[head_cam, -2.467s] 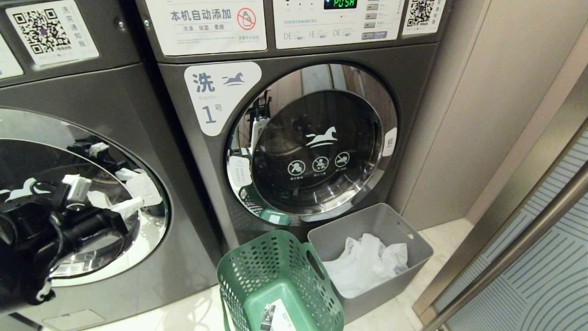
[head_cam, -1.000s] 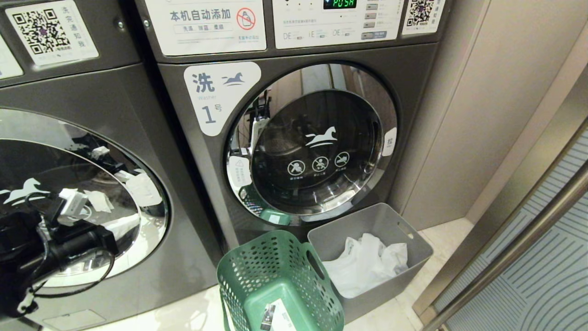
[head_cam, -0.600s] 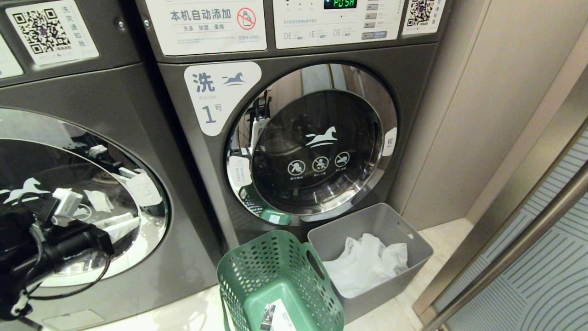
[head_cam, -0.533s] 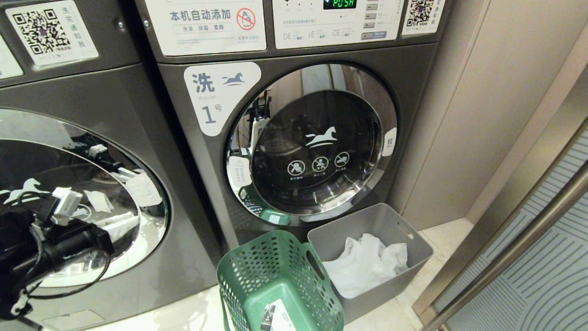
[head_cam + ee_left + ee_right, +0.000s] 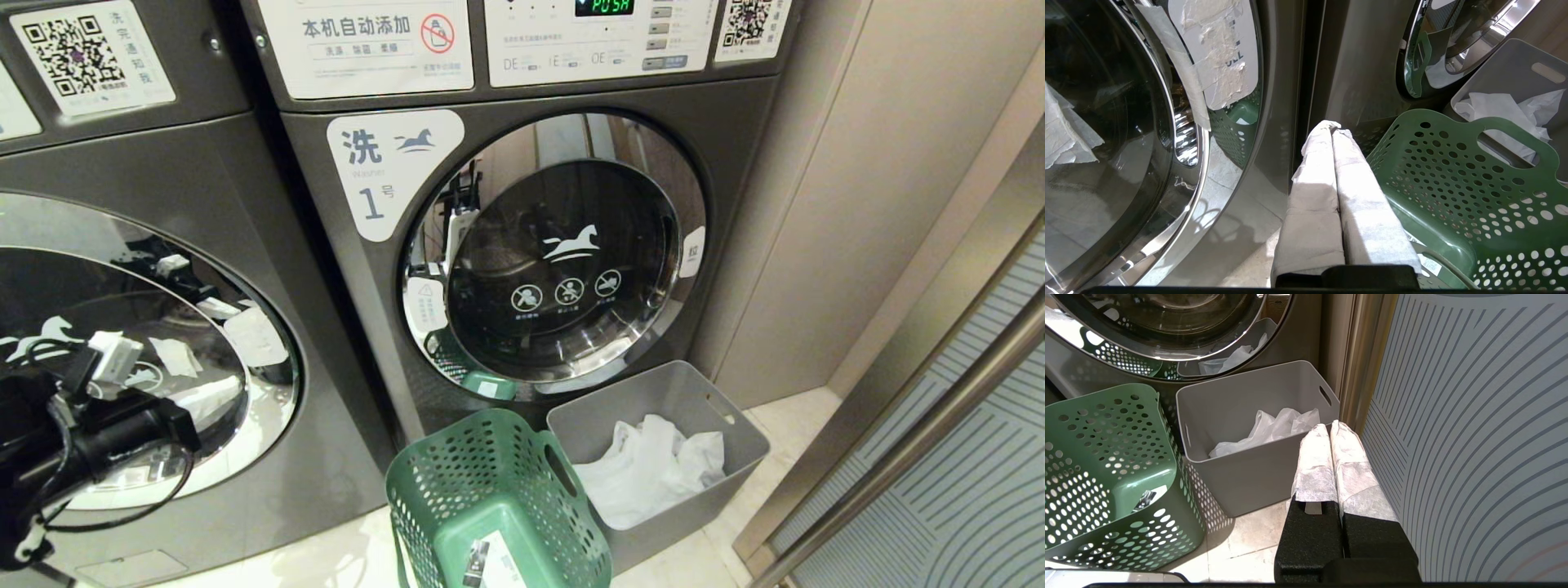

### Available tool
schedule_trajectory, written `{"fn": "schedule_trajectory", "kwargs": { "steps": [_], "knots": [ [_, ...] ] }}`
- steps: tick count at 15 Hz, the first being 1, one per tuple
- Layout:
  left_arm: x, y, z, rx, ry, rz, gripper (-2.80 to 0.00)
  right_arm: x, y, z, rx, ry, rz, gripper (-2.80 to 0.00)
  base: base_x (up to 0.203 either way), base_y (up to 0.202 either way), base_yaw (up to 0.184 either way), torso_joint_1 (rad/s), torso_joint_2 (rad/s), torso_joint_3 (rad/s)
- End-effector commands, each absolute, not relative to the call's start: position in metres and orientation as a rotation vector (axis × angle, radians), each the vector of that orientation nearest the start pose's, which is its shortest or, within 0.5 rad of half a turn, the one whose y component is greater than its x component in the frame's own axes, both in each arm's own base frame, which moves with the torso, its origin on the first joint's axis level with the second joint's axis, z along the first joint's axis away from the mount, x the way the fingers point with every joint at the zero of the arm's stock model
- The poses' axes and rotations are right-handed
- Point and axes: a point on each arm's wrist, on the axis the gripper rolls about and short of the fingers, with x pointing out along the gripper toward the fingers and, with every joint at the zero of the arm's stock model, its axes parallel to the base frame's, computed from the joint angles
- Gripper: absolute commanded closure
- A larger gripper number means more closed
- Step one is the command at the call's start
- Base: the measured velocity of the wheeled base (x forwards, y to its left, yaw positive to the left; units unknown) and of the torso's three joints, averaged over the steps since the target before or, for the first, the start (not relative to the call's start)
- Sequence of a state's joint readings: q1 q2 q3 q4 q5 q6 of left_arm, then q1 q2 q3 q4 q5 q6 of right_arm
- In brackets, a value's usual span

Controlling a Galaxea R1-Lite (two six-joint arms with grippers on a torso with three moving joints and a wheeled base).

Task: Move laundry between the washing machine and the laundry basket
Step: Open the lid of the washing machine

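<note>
The left tool [image 5: 1333, 132] hangs low before the closed washing machine [image 5: 163, 204], wrapped fingers pressed together and pinching nothing. In the head view it sits at about eight o'clock, in front of that machine's chrome-rimmed door [image 5: 269, 359]. The laundry basket [image 5: 498, 506] stands on the floor at six o'clock, just beside the tool, and no red or yellow-orange garment shows in it. None shows through the door glass either (glare hides the drum). So the door comes first, I judge, and its rim edge lies nearest the left arm. The right tool [image 5: 1329, 428], also pressed shut, idles low by the grey bin [image 5: 1257, 457] holding a white plastic bag.
</note>
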State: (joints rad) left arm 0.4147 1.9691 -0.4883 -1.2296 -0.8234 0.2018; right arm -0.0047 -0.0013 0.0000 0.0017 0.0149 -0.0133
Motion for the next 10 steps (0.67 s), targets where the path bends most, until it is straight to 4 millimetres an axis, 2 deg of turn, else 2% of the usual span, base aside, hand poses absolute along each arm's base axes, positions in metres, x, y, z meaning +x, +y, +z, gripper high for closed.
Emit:
{"fn": "schedule_trajectory", "kwargs": {
  "steps": [1,4,10],
  "knots": [
    [0.280,0.105,0.088,0.058,0.155,-0.427,-2.80,-0.023,0.000,0.075,-0.014,0.001,0.011,0.00,0.000,0.000,0.000,0.000,0.00,0.000],
    [0.284,0.111,0.086,0.056,0.154,-0.417,-2.80,-0.023,0.000,0.075,-0.014,0.001,0.011,0.00,0.000,0.000,0.000,0.000,0.00,0.000],
    [0.314,0.130,0.072,0.136,0.145,-0.316,-2.80,-0.023,0.000,0.075,-0.014,0.001,0.011,0.00,0.000,0.000,0.000,0.000,0.00,0.000]
  ]
}}
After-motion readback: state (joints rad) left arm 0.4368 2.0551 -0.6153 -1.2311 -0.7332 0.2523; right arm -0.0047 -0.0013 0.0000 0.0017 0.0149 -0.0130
